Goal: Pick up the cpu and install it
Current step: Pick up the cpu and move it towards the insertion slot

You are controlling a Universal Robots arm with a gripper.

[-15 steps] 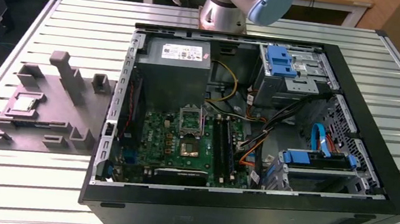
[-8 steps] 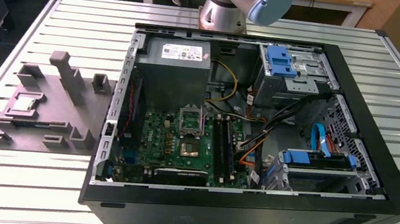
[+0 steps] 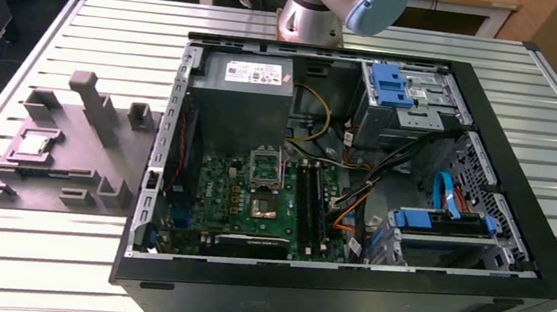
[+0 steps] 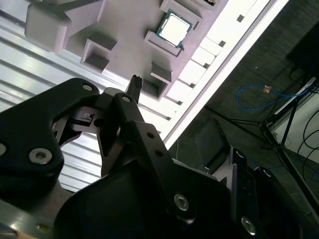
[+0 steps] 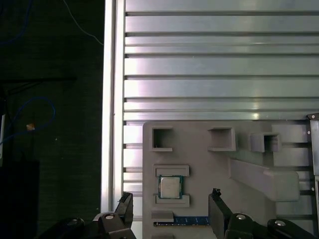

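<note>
The cpu point(image 5: 170, 186) lies flat, metal top up, edges square with the grey tray point(image 5: 199, 164); fingers point(image 5: 125, 206) spread apart, empty.

I see grey moulded tray point(image 3: 97, 158) on slatted metal table point(image 3: 22, 252), just beside open computer case point(image 3: 346, 300), at exterior view's left. Inside case I note green board point(image 3: 242, 195), grey power supply point(image 3: 243, 100), blue drive bracket point(image 3: 391, 86).
</note>
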